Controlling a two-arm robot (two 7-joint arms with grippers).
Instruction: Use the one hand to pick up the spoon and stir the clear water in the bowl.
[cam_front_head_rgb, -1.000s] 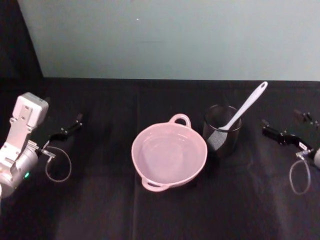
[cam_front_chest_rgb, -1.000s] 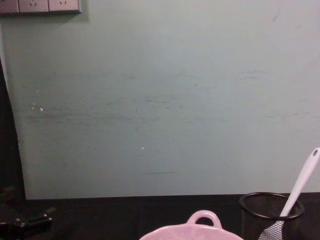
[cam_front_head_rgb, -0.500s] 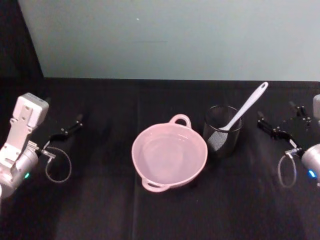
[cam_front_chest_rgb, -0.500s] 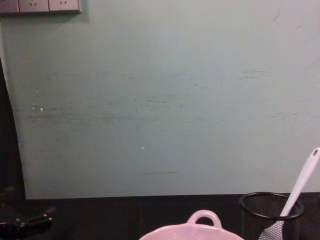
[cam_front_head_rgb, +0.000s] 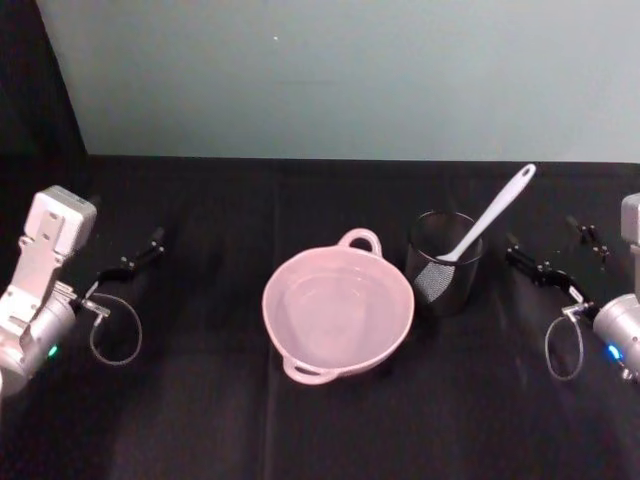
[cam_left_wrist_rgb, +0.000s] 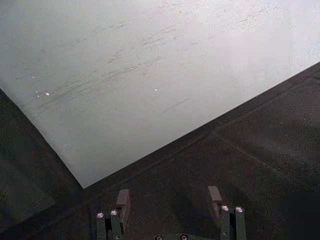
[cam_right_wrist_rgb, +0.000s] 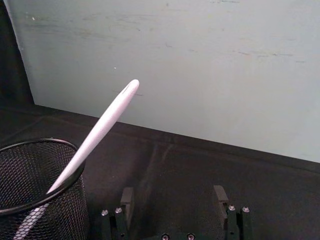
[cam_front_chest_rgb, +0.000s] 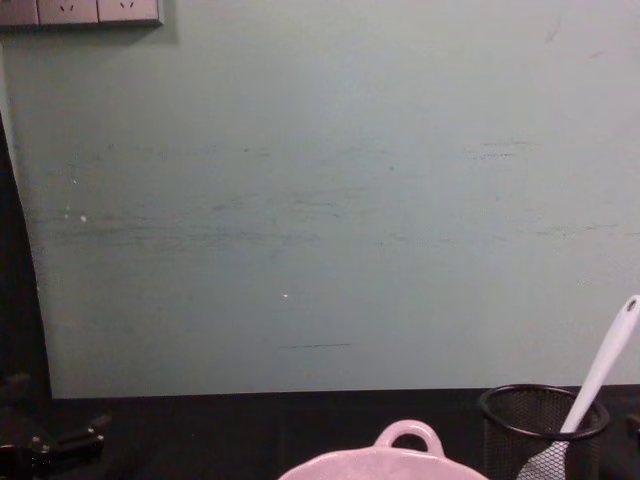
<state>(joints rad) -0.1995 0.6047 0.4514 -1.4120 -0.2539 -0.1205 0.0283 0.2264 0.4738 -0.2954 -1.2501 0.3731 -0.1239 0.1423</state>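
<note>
The pale pink bowl (cam_front_head_rgb: 290, 290) holds clear water at the table's middle, and its loop handle (cam_front_chest_rgb: 408, 435) rises at the bottom of the chest view. The white spoon (cam_front_head_rgb: 490, 220) stands slanted in a black mesh cup (cam_front_head_rgb: 443, 262), scoop down, handle leaning up to the right. In the right wrist view the spoon (cam_right_wrist_rgb: 100, 132) and cup (cam_right_wrist_rgb: 30, 200) lie ahead and to one side. My right gripper (cam_front_head_rgb: 555, 250) is open, a short way right of the cup, with nothing between its fingers (cam_right_wrist_rgb: 127, 197). My left gripper (cam_front_head_rgb: 135, 257) rests open at the far left.
A black cloth (cam_front_head_rgb: 200, 420) covers the table, backed by a pale green wall (cam_front_head_rgb: 330, 70). Cable loops hang by each wrist, one on the left (cam_front_head_rgb: 115, 340) and one on the right (cam_front_head_rgb: 562, 350). Open cloth lies in front of the bowl.
My right arm has moved left toward the mesh cup, its gripper now closer to the spoon. The left arm, bowl and spoon have stayed put.
</note>
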